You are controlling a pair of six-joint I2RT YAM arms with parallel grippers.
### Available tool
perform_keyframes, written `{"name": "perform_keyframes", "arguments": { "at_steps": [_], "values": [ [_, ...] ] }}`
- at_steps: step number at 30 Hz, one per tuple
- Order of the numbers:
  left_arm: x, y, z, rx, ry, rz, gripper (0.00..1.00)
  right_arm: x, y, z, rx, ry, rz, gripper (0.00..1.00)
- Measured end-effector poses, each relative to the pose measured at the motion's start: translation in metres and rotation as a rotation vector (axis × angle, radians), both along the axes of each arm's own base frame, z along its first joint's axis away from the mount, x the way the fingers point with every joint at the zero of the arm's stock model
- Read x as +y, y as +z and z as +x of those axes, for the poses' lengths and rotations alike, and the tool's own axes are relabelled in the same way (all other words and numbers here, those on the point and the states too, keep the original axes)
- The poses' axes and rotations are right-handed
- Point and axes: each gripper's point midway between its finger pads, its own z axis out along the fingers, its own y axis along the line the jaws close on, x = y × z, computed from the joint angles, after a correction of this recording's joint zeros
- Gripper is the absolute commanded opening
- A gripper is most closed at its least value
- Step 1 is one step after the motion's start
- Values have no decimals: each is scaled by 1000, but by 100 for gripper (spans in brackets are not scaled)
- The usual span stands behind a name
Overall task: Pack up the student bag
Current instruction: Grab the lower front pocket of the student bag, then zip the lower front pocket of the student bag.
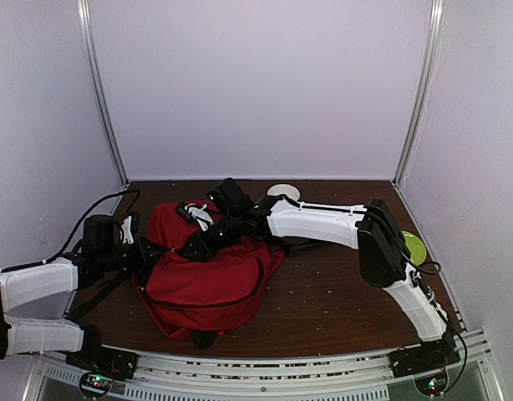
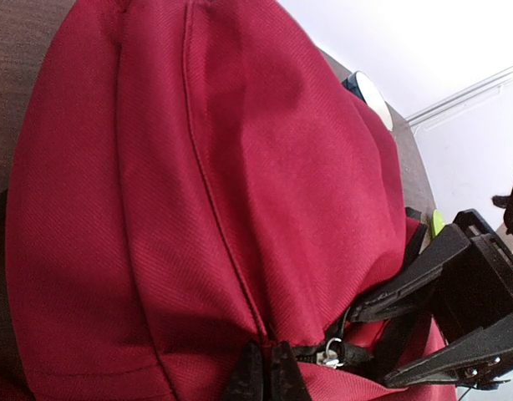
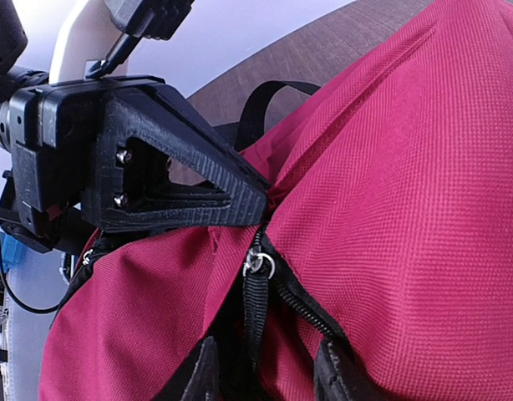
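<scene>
left wrist | left claw (image 2: pixel 265 372) pinched shut on student bag (image 2: pixel 198 209) fabric | right claw (image 3: pixel 269 378) part open astride zip pull (image 3: pixel 258 263)

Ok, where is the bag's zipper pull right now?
Right wrist view, centre: the zipper pull sits on the student bag, just below the left gripper pinching the fabric and just ahead of the open right gripper.

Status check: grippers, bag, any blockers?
Left gripper shut on bag fabric, next to the zipper pull. Right gripper open, straddling that pull. No blocker in view.
</scene>
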Motion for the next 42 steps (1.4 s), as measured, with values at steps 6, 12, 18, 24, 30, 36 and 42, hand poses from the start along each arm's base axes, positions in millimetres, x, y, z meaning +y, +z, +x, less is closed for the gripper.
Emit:
{"name": "perform_keyframes", "arguments": {
  "at_steps": [6,12,18,24,30,36,42],
  "values": [
    [-1,1,1,-8,-3,-4,0,8,-1,4,-2,-1,14,33],
    [-1,1,0,-11,-7,-8,0,13,-6,6,-2,6,20,13],
    [-1,2,-1,-16,-6,-5,0,8,-6,13,-2,-5,15,1],
    [5,8,-1,-48,14,23,0,-8,10,23,-5,-20,17,0],
    [9,12,0,-78,28,47,0,-35,49,25,-22,-16,20,0],
    [14,8,0,-74,42,84,0,-73,38,37,8,-41,-69,0],
    [21,4,-3,-67,67,121,0,-136,5,65,77,-125,-178,0]
  ]
}}
